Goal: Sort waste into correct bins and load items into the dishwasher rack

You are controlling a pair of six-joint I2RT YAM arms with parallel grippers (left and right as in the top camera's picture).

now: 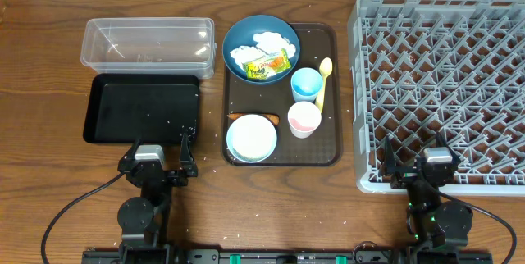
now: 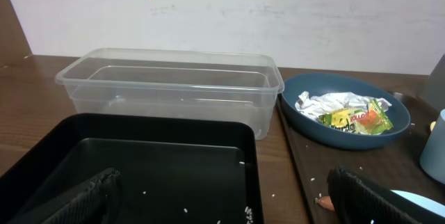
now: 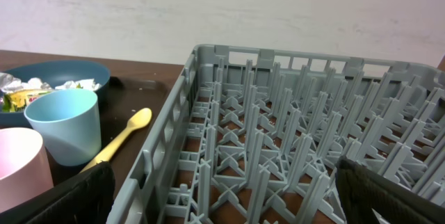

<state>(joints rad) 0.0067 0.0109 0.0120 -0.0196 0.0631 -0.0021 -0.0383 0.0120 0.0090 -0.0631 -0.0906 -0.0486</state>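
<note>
Barely discernible beside the small pale-blue bowl (image 1: pixel 251 138), a thin orange carrot (image 1: pixel 246 116)

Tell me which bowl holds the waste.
The big dark-blue bowl, holding white tissue and a yellow-green wrapper; the small pale-blue bowl looks empty.

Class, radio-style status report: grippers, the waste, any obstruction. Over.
Left gripper open, at black tray near edge. Right gripper open, at rack near edge. Tissue and wrapper in dark-blue bowl, untouched. No obstruction seen.
</note>
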